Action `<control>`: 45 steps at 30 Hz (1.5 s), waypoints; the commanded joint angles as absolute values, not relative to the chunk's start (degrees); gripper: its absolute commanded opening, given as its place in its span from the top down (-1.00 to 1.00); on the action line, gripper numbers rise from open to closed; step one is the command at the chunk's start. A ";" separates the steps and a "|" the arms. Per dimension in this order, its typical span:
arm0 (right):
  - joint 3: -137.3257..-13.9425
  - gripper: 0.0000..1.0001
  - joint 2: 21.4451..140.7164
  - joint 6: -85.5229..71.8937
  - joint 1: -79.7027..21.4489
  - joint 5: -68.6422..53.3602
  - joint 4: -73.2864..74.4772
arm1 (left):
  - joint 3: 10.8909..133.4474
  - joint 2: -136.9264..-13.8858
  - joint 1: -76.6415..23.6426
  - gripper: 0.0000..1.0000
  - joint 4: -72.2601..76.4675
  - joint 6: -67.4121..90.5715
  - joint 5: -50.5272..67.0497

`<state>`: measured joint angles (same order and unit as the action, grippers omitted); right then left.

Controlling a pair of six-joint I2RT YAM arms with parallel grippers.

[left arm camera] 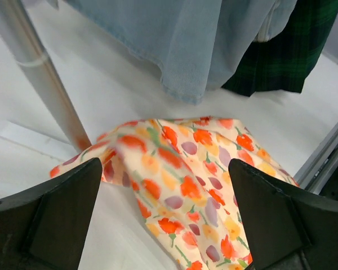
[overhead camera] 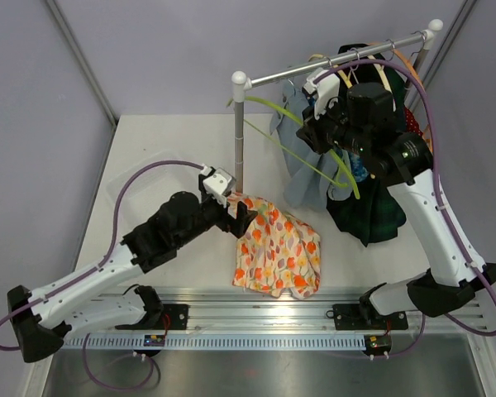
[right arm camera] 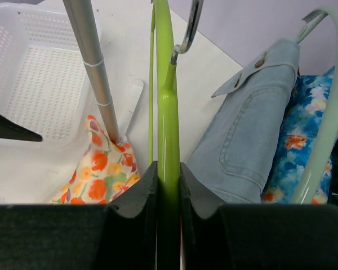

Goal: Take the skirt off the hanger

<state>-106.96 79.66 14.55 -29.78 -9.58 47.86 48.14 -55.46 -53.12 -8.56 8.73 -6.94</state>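
My left pincer gapes wide over the floral skirt, crumpled on the counter at five o'clock from the rack post, while my right pincer clamps the bare green hanger, so the job isn't done yet.

Bright, even, diffuse light fills every view, with no glare. Shadows around the floral skirt are faint and soft-edged. In the left wrist view the skirt's upper fold is blurred and its lower part is sharper.

Skirt, lower hem beyond left wrist view's edge
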 commanded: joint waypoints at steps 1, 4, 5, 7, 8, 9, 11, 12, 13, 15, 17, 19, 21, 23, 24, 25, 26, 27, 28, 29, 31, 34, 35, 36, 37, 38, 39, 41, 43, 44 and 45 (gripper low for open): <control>-112.66 1.00 81.56 14.76 -31.90 -3.96 44.03 | 48.34 -48.62 -52.82 -0.98 -9.65 2.65 -7.22; -115.48 1.00 84.02 15.12 -32.96 -1.85 43.86 | 48.52 -46.32 -52.82 -0.98 -13.08 0.36 -6.07; -116.10 1.00 84.98 15.20 -33.31 -0.89 43.77 | 48.34 -44.93 -52.82 -0.98 -13.88 0.35 -5.89; -117.85 1.00 86.21 15.64 -34.10 -0.35 44.03 | 47.82 -43.78 -52.82 -0.98 -15.89 0.35 -5.54; -118.30 1.00 87.44 15.82 -34.45 -0.35 44.12 | 47.46 -42.64 -52.82 -0.98 -16.34 0.35 -5.45; -118.56 1.00 87.89 15.91 -34.71 1.04 44.03 | 46.42 -42.02 -52.82 -0.98 -16.52 0.35 -5.45; -118.22 1.00 88.24 16.78 -35.86 2.45 43.51 | 45.44 -40.79 -52.82 -0.98 -16.61 0.53 -4.75; -117.60 1.00 87.98 17.05 -36.12 2.81 42.90 | 44.83 -39.56 -52.82 -0.98 -16.70 0.79 -4.57; -116.99 1.00 87.80 17.31 -36.38 3.16 42.02 | 43.78 -38.85 -52.82 -0.98 -16.09 1.40 -4.22; -117.33 1.00 88.24 17.49 -36.56 3.16 42.27 | 42.37 -37.19 -52.82 -0.98 -15.04 1.84 -3.52; -118.04 1.00 89.38 17.75 -37.17 3.08 43.50 | 40.09 -36.65 -52.82 -0.98 -12.40 1.67 -2.29; -117.95 1.00 90.17 18.37 -37.88 3.51 44.12 | 38.50 -36.74 -52.82 -0.98 -9.16 1.23 -0.97; -117.69 0.96 90.88 18.54 -38.84 3.43 44.47 | 36.13 -37.26 -52.82 -0.98 -6.52 0.71 2.35; -117.07 0.80 91.05 18.63 -39.11 3.25 44.82 | 34.81 -38.66 -52.91 -0.98 -2.21 0.35 6.65; -116.98 0.73 90.79 18.72 -39.11 3.16 44.82 | 33.67 -39.37 -53.00 -0.98 -0.81 0.35 7.64; -116.63 0.51 90.44 19.33 -39.11 3.16 45.17 | 33.49 -40.16 -53.09 -0.98 1.30 -1.04 8.60; -116.46 0.32 89.40 19.68 -39.11 3.25 45.44 | 33.40 -42.08 -53.61 -0.98 1.93 -2.62 9.57; -116.37 0.13 88.69 20.30 -39.11 3.34 46.05 | 33.66 -42.97 -54.14 -0.98 2.37 -3.51 9.41; -115.93 -0.07 87.81 22.48 -39.11 3.08 47.36 | 33.92 -44.11 -54.66 -0.98 2.90 -4.47 9.14; -115.41 -0.54 85.28 23.72 -39.11 2.21 47.98 | 34.27 -46.82 -55.97 -0.98 2.81 -6.92 9.05; -113.39 -0.81 82.19 28.19 -39.02 1.33 50.69 | 35.42 -49.82 -57.65 -0.98 3.25 -8.87 8.35; -108.57 -0.97 75.60 36.70 -38.41 -4.03 55.44 | 36.56 -56.50 -61.34 -0.98 3.86 -13.87 7.21; -107.24 -0.98 71.84 39.26 -36.58 -9.96 57.20 | 36.65 -58.17 -63.00 -0.98 4.39 -16.32 6.16; -105.57 -0.99 69.72 42.07 -35.00 -13.24 58.52 | 36.82 -61.92 -63.80 -0.98 5.00 -17.30 5.37; -102.60 -0.99 67.78 44.97 -33.68 -15.62 60.45 | 37.00 -63.62 -64.77 -0.98 6.58 -17.84 4.06; -101.96 -0.99 65.24 45.70 -30.79 -20.08 61.95 | 37.70 -65.72 -65.12 -0.98 7.29 -18.54 3.52; -101.17 -0.99 64.17 46.14 -29.28 -22.04 63.18 | 38.14 -67.48 -65.56 -0.98 8.16 -18.72 2.73; -97.13 -0.99 60.67 45.97 -25.34 -27.13 63.81 | 40.33 -73.11 -66.97 -0.98 10.36 -18.72 1.15; -93.19 -0.99 59.07 44.48 -23.65 -28.91 63.46 | 42.61 -78.97 -67.59 -0.98 12.56 -13.66 -1.82; -91.77 -0.99 57.58 43.95 -22.95 -29.61 63.02 | 43.93 -80.67 -67.67 -0.98 12.74 -11.27 -2.28; -90.63 -0.99 57.05 43.25 -21.90 -29.45 62.41 | 46.64 -82.68 -67.76 -0.98 12.92 -8.29 -3.07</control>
